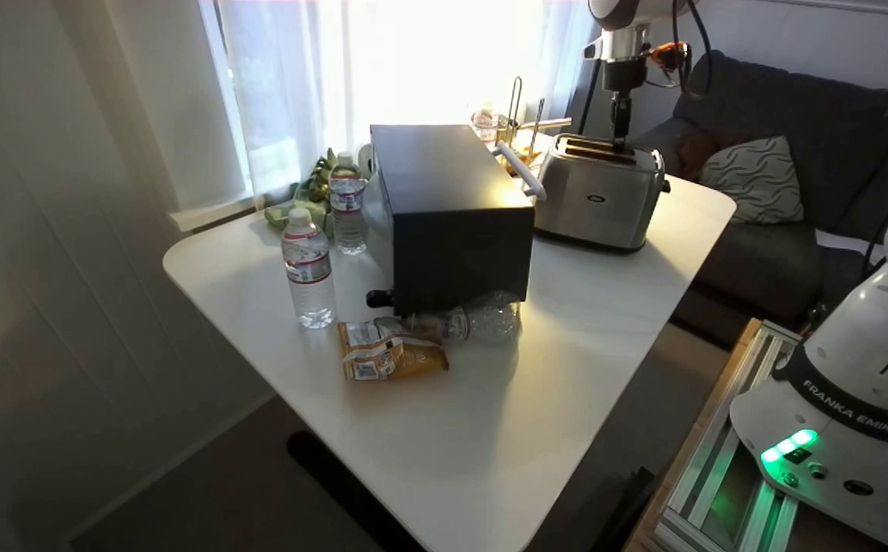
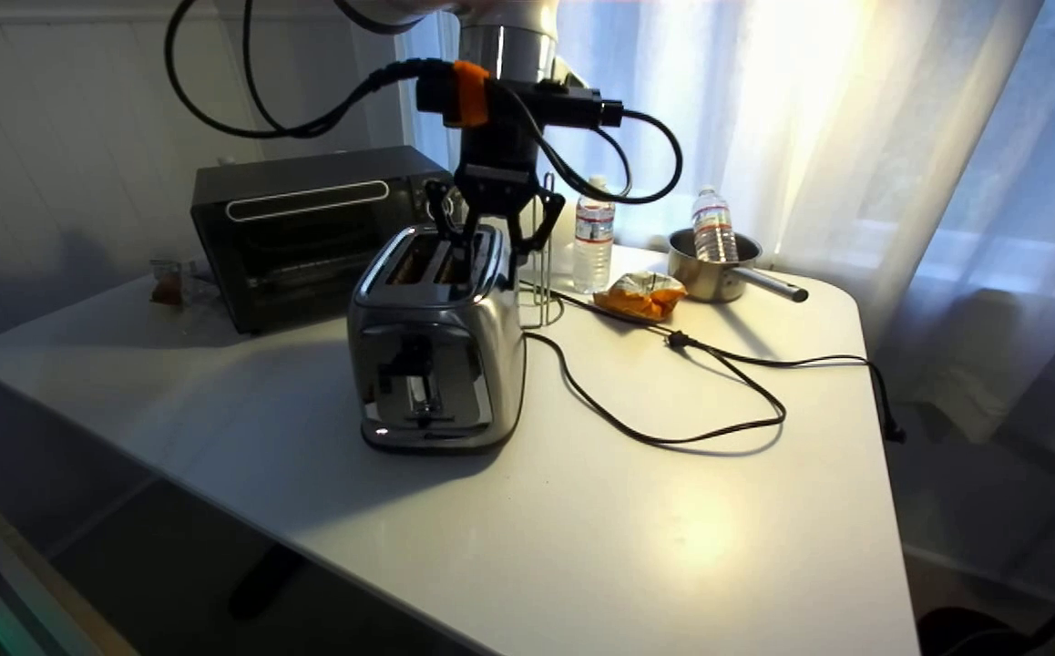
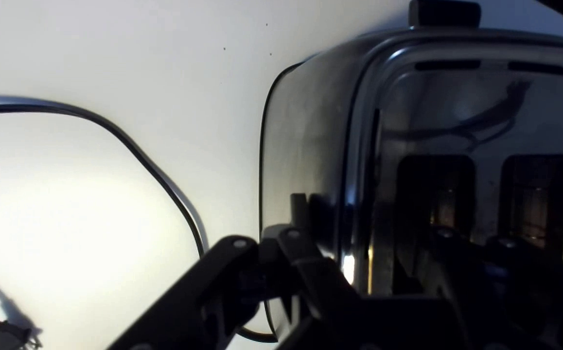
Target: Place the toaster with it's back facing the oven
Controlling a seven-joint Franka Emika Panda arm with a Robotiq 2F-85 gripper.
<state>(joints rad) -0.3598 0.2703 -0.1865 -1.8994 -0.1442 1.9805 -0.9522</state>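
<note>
Pale curtains (image 1: 298, 100), lit strongly from behind, hang beyond a white table (image 1: 590, 360); a grey sofa (image 1: 766, 115) sits at about two o'clock from it in an exterior view. On the table the silver toaster (image 1: 593, 199) stands upright, near the black oven (image 1: 452, 245) and at about three o'clock from it in an exterior view; the gripper (image 2: 491, 262) sits at the toaster's top edge in both exterior views, the toaster's body lying between six and seven o'clock from it; one finger (image 3: 298, 206) stands outside the toaster's side wall (image 3: 301, 131), its partner at the adjoining slot (image 3: 437, 189), so the fingers are parted with the wall between them; whether they press on it cannot be told. A steel pot (image 2: 710, 281) stands between two and three o'clock from the toaster in an exterior view, its handle (image 2: 773, 284) pointing to four; a clear bottle (image 2: 714, 228) leans inside it, tilted, cap upward; an orange bag (image 2: 641, 296) lies at eight o'clock from the pot, and another bottle (image 2: 593, 241) stands upright at about nine. Two upright bottles (image 1: 308, 268) stand at eight and nine o'clock from the oven in an exterior view; a horizontal bottle (image 1: 494, 318) lies near the oven's base, a yellow packet (image 1: 394, 356) at eight o'clock from it.
</note>
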